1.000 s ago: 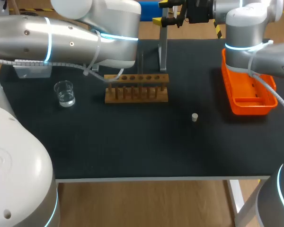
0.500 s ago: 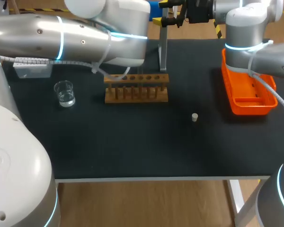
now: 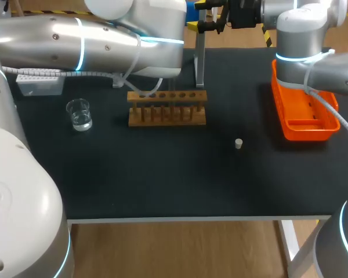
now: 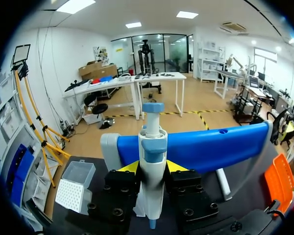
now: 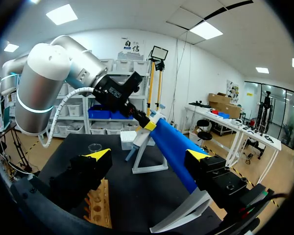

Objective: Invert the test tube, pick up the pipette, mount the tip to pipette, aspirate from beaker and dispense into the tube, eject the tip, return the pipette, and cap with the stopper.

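Note:
My left gripper [image 4: 153,167] is shut on the white and blue pipette [image 4: 152,161], which stands upright between its yellow tips in front of the stand's blue bar [image 4: 210,147]. From the right wrist, that gripper [image 5: 146,126] holds the pipette [image 5: 138,141] at the stand [image 5: 148,164]. My right gripper [image 5: 149,155] hangs open and empty beside the blue bar. On the table are the beaker [image 3: 79,114], the wooden rack [image 3: 167,108], the stopper [image 3: 238,143] and the tip box [image 4: 73,188]. I cannot make out the test tube.
An orange tray [image 3: 304,113] sits at the right edge under my right arm. My left arm spans the back left of the table above the tip box [image 3: 39,84]. The stand's post [image 3: 200,58] rises just behind the rack.
My left arm has swung to the right, toward the stand. The right arm and the things on the table have stayed put.

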`<control>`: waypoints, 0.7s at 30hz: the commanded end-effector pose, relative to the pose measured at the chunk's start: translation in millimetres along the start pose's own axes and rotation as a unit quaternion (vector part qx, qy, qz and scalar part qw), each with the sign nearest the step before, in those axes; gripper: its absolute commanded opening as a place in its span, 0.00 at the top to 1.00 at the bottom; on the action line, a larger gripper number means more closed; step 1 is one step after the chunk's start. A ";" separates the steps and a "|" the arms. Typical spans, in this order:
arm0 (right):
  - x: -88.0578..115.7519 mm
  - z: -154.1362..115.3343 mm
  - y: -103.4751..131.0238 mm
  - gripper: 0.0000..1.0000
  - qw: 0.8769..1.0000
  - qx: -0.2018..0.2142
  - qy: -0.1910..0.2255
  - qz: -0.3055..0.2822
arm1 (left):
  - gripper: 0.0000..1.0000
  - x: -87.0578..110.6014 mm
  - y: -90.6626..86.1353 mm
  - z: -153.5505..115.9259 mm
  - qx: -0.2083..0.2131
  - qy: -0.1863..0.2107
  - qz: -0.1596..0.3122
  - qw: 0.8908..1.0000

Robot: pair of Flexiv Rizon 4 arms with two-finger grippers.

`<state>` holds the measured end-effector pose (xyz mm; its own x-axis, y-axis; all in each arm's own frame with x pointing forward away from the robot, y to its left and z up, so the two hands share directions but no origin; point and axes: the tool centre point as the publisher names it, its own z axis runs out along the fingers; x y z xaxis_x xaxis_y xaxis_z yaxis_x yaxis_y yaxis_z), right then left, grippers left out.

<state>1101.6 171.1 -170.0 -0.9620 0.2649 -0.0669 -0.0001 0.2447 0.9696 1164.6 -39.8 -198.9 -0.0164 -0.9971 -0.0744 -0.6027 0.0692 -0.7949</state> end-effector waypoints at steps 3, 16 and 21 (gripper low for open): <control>-1.2 -0.8 0.6 0.00 1.000 0.002 0.003 0.000 | 1.00 0.4 -1.3 5.5 -0.011 0.000 0.000 1.000; -1.2 -0.8 0.6 0.00 1.000 0.002 0.003 0.000 | 0.00 0.7 3.5 5.7 -0.015 0.005 -0.008 1.000; -1.2 -0.8 0.6 0.00 1.000 0.002 0.003 0.000 | 0.00 0.9 3.3 -3.3 -0.006 0.007 -0.011 1.000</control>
<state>1101.6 171.1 -170.0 -0.9620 0.2649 -0.0670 -0.0001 0.2446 0.9696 1166.4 -41.9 -202.3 -0.0096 -0.9984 -0.0554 -0.6194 0.0494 -0.7835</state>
